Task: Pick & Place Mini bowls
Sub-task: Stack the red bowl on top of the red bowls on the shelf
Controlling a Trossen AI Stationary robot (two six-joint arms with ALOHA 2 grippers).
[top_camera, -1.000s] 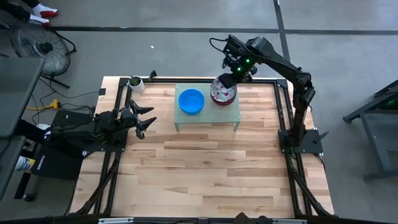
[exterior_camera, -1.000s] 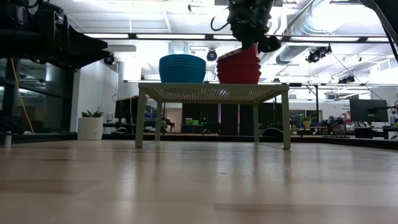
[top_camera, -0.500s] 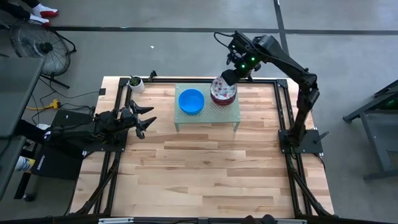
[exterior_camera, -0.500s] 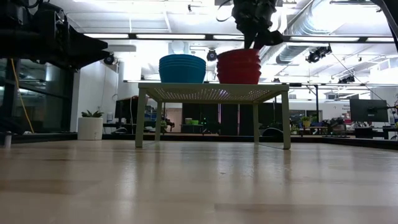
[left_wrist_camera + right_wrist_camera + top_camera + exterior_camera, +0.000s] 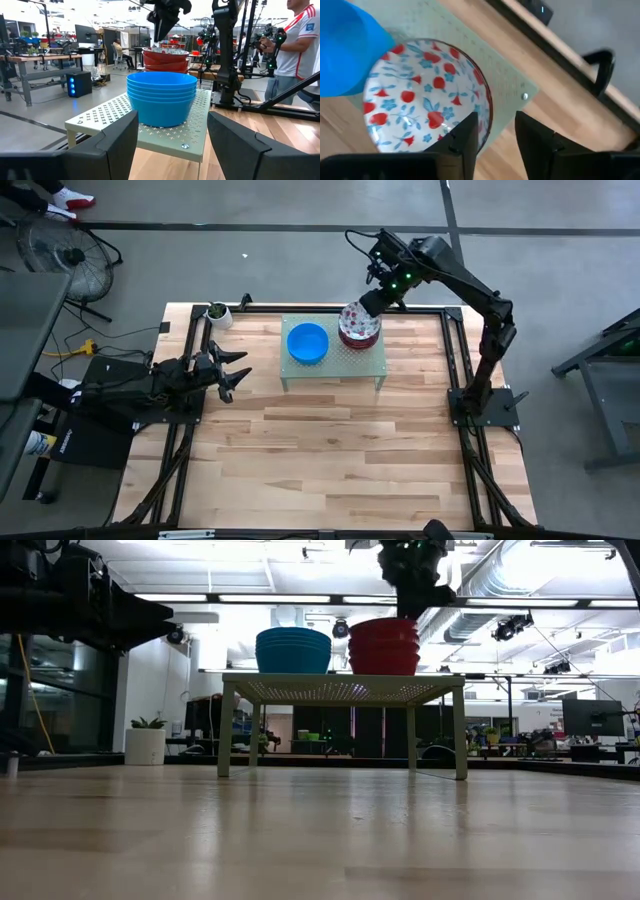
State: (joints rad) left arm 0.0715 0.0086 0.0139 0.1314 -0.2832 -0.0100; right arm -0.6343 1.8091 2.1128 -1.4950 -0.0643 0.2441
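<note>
Two stacks of mini bowls stand on a small green perforated stand [image 5: 362, 362]: plain blue ones [image 5: 307, 343] on the left and red ones with white floral insides [image 5: 359, 327] on the right. My right gripper [image 5: 492, 122] hangs open over the far right edge of the floral stack [image 5: 384, 647], pointing steeply down. One finger is over the top bowl's inside and the other is outside its rim. My left gripper [image 5: 238, 370] waits open at the table's left, level, facing the blue stack [image 5: 161, 97]. My right gripper stands astride the top floral bowl's rim [image 5: 487, 112] at its far right side, coming from above. Whether either finger touches the rim I cannot tell. The bowl lies level on its stack.
A small white pot with a green plant [image 5: 218, 313] stands at the table's far left corner. Bare wooden tabletop [image 5: 340, 450] stretches in front of the stand. A person [image 5: 300, 35] stands in the room beyond the table.
The top floral bowl was tilted, with its right side raised under my right gripper. It has settled level on its stack. My right gripper has risen a little above the stack and turned somewhat.
</note>
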